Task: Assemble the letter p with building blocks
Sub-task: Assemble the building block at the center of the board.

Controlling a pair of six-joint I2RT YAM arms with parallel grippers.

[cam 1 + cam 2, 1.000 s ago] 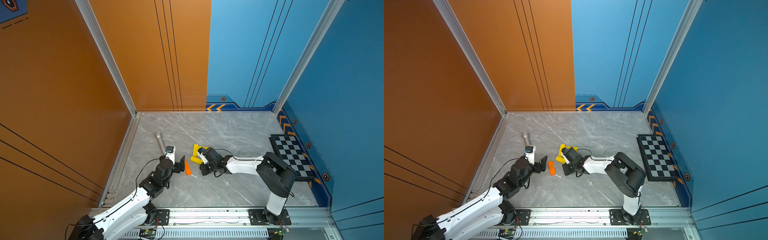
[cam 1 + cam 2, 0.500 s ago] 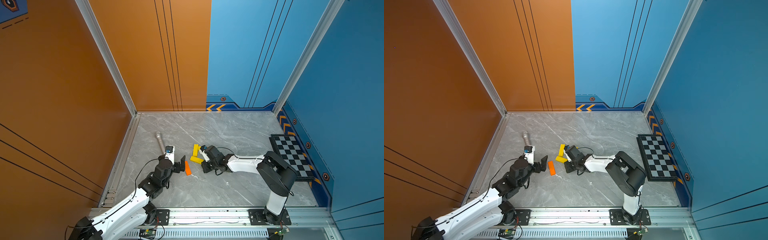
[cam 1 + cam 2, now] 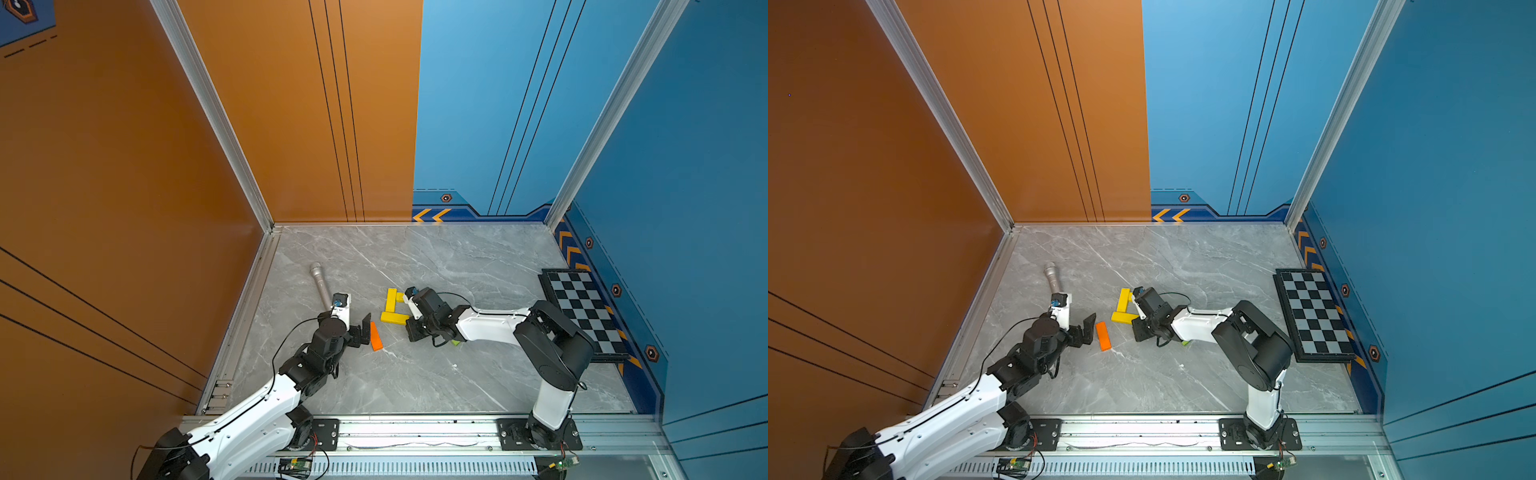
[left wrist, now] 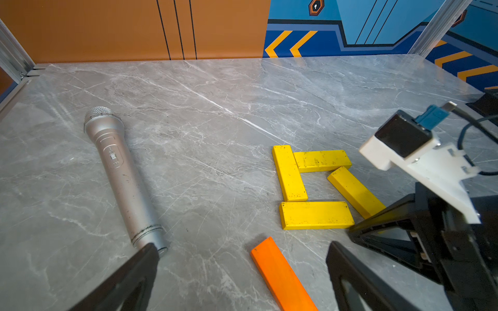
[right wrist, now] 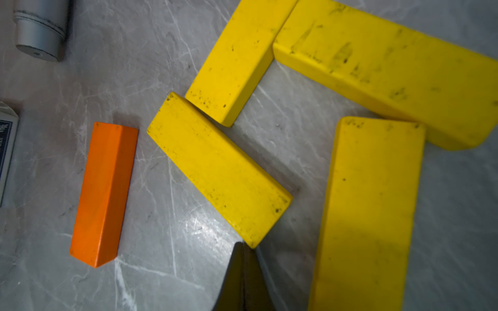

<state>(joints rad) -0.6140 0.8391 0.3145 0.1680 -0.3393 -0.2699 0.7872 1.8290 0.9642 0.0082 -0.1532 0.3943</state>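
Observation:
Four yellow building blocks lie in a rough square: three bars [image 4: 289, 173] [image 4: 322, 160] [image 4: 316, 215] meet at right angles, and the fourth [image 4: 355, 191] lies slanted across the open side. My right gripper [image 5: 242, 246] is shut and holds nothing. Its tip touches an end corner of the yellow bar nearest the orange block [image 5: 219, 169]. The orange block [image 3: 376, 336] lies flat, apart from the square, just ahead of my open left gripper [image 4: 242, 246]. A bit of the lime green block [image 3: 456, 343] peeks out from under the right arm. No finished letter p shows.
A silver microphone [image 3: 320, 284] lies left of the left wrist, near the left wall rail. A black-and-white chequered board [image 3: 582, 307] rests against the right wall. Bare marble floor [image 3: 415, 382] stretches in front of the blocks and behind them.
The right wrist has shifted slightly beside the yellow bars. The yellow bar nearest the orange block has turned from slanted to nearly straight across. The orange block, the microphone and the left arm stand where they were.

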